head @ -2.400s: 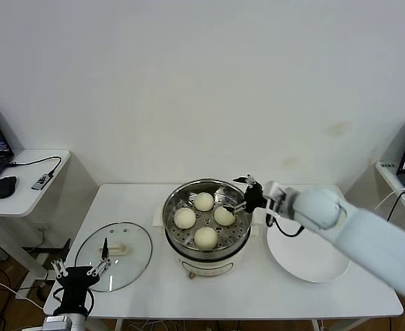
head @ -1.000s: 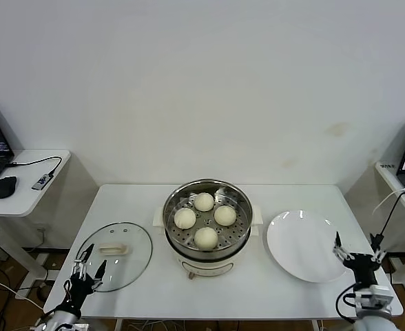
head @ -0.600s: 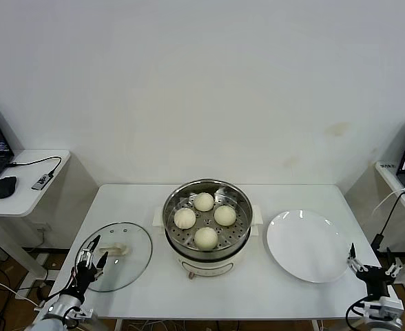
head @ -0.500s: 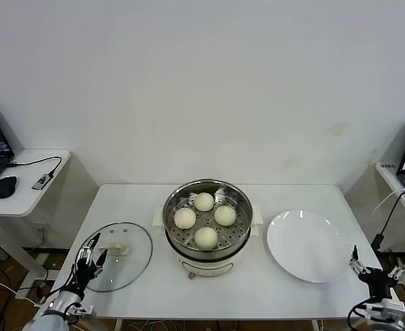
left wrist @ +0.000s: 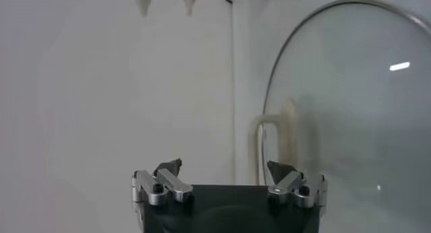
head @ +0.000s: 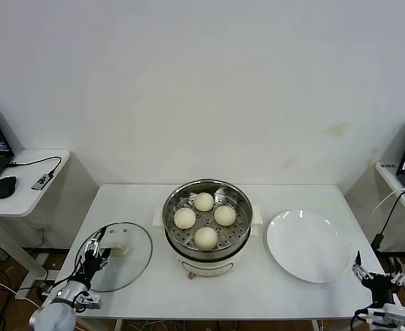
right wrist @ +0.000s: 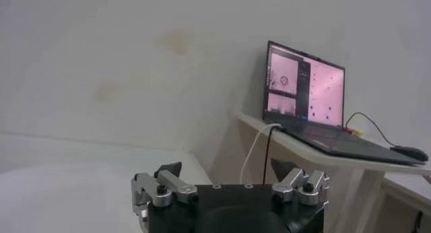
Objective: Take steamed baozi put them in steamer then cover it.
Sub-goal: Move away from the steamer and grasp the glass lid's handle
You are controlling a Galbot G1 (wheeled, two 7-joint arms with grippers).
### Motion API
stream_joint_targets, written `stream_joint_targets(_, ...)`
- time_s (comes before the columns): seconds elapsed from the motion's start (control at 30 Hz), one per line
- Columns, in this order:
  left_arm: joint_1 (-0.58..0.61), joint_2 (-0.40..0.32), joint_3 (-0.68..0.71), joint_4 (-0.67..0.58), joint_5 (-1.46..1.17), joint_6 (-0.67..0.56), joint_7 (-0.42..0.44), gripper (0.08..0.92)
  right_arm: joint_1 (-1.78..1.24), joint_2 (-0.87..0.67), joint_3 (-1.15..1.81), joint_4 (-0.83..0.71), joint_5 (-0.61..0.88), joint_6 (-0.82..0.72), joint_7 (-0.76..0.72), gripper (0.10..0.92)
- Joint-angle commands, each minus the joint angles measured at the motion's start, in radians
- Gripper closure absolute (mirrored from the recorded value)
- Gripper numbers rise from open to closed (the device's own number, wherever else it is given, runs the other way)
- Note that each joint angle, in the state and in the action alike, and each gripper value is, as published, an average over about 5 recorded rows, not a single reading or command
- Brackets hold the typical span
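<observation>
Reaching our spread-fingered left gripper [head: 94, 252] over the round glass cover [head: 114, 255], we should straddle its cream oblong handle [left wrist: 275, 144], seemingly just ahead, while the right gripper [head: 378, 276], fingers apart, idles beside the white plate [head: 308, 245]; four cream-white baozi [head: 205, 237] sit in the steel steamer [head: 207, 219].

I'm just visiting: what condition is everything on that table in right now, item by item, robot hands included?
steamer: uncovered, on the table.
baozi: all four on the steamer's tray.
cover: flat on the table, left of the steamer.
plate: bare, right of the steamer.
left gripper: open, over the cover's near edge.
right gripper: open, off the table's right corner.
</observation>
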Motion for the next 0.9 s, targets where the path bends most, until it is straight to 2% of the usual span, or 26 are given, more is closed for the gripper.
stream_joint_targets(0.03,-0.047,0.003,0.015,0.041,0.013,0.004,0.014,0.177,-0.004,0.002,0.004,-0.003,-0.003,0.002,0.001,0.203)
stream_joint_targets(0.5,-0.073,-0.021,0.022,0.108,0.012,-0.004,-0.007,0.198,-0.005,0.003,-0.006,-0.009,-0.017,0.004,-0.006,0.203)
stream_joint_targets(0.9,-0.088,-0.036,0.023,0.155,0.016,-0.023,-0.03,0.529,-0.008,0.002,-0.015,-0.01,-0.026,0.004,-0.009,0.203)
